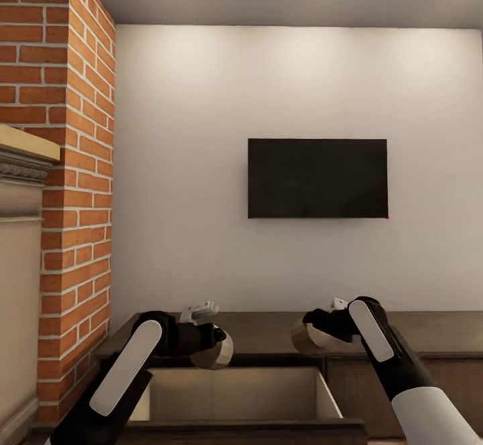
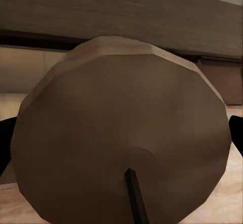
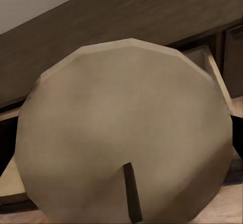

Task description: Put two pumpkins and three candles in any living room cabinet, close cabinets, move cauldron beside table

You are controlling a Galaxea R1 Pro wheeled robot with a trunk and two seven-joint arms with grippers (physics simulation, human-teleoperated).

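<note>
My left gripper [image 1: 209, 345] is shut on a beige faceted candle [image 1: 221, 354], held just above the back edge of an open drawer [image 1: 322, 391] of the dark-brown cabinet [image 1: 268, 329]. That candle [image 2: 116, 127] looms large in the left wrist view, its dark wick end facing the camera, with a dark finger [image 2: 4, 143] at its side. My right gripper [image 1: 320, 327] is shut on another candle [image 1: 305, 339] over the open drawer, and this candle [image 3: 121, 127] also looms large in the right wrist view. The drawer's pale interior looks bare. The pumpkins and the cauldron are out of view.
A red-brick fireplace column [image 1: 74, 163] with a pale stone mantel [image 1: 20, 156] stands close on the left. A black TV [image 1: 317, 178] hangs on the white wall above the cabinet.
</note>
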